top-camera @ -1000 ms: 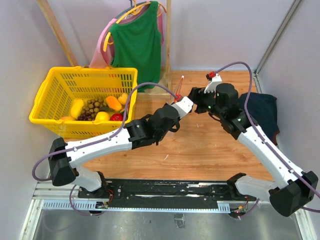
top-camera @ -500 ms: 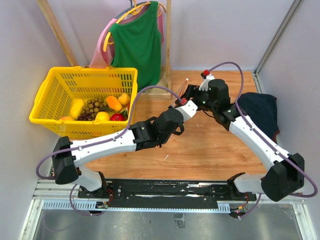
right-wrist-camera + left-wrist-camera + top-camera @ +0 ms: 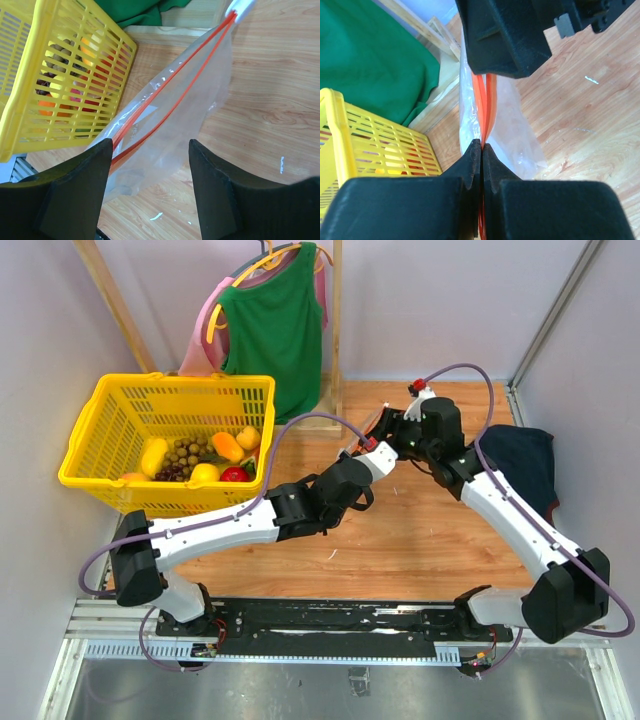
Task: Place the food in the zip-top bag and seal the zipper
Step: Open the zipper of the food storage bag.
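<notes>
The clear zip-top bag (image 3: 175, 125) hangs above the wooden table, and no food shows inside it. My left gripper (image 3: 482, 145) is shut on one end of its red-orange zipper (image 3: 485, 95); in the top view it (image 3: 362, 446) is at mid-table. My right gripper (image 3: 150, 150) is open, its jaws wide apart just above the bag and the zipper's two parted strips (image 3: 170, 75). In the top view it (image 3: 386, 428) is right beside the left gripper. The food (image 3: 205, 455), yellow, orange and red pieces, lies in the yellow basket (image 3: 160, 495).
The yellow basket also shows in the right wrist view (image 3: 60, 65), close to the bag's left. A dark navy cloth heap (image 3: 520, 455) lies at the right edge. A green shirt (image 3: 275, 320) hangs on a wooden rack at the back.
My right gripper has stayed close to the left gripper and the bag. The left gripper has stayed in place, still holding the zipper.
</notes>
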